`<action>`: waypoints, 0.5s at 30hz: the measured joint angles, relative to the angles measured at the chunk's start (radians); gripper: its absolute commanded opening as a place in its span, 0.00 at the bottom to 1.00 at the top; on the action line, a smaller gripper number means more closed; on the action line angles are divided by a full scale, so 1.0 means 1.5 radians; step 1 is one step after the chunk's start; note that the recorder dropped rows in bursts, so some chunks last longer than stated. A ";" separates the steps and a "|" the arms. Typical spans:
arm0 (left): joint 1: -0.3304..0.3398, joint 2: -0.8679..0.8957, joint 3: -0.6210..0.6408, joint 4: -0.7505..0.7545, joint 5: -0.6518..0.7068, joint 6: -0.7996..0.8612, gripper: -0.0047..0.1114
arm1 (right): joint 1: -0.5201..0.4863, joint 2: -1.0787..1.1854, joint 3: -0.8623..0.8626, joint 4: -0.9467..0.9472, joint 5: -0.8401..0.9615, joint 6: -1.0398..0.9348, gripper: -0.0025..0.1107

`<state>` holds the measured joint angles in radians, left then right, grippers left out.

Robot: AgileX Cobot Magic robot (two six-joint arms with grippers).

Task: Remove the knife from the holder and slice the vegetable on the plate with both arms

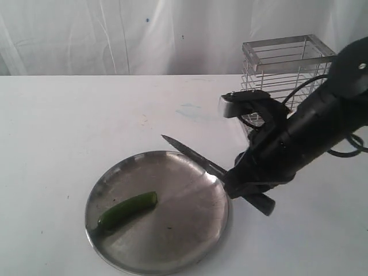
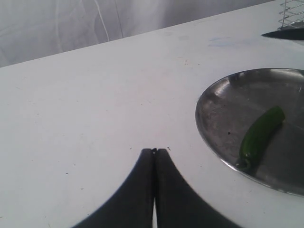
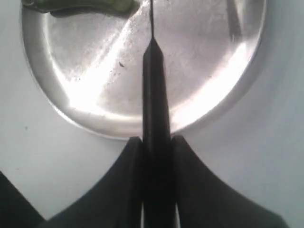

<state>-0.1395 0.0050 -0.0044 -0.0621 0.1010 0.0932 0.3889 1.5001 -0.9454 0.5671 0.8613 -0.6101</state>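
The black knife (image 1: pixel 190 152) is held over the right rim of the steel plate (image 1: pixel 184 233), its blade pointing up and left. My right gripper (image 1: pixel 238 187) is shut on its handle; in the right wrist view the fingers (image 3: pixel 133 156) press both sides of the knife (image 3: pixel 154 85) above the plate (image 3: pixel 95 71). The green vegetable (image 1: pixel 127 210) lies in the plate's left half, apart from the blade, and shows at the edge of the right wrist view as the vegetable (image 3: pixel 85 5). My left gripper (image 2: pixel 155 151) is shut and empty over bare table beside the plate (image 2: pixel 223 99) and vegetable (image 2: pixel 260 133).
The wire holder (image 1: pixel 287 63) stands at the back right behind the right arm, with nothing visible inside it. A white cloth hangs behind the white table. The left arm does not show in the exterior view.
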 measured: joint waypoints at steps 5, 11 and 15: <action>0.000 0.000 0.000 0.000 0.000 0.000 0.05 | 0.000 -0.166 0.139 0.003 -0.001 0.077 0.03; 0.000 0.000 0.000 0.000 0.000 0.000 0.05 | 0.000 -0.246 0.214 0.072 -0.020 0.046 0.02; 0.000 0.000 0.000 0.000 0.000 0.000 0.05 | 0.000 -0.275 0.214 0.118 -0.023 -0.028 0.02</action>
<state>-0.1395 0.0050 -0.0044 -0.0621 0.1010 0.0932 0.3889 1.0873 -0.6249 0.7434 0.8273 -0.6526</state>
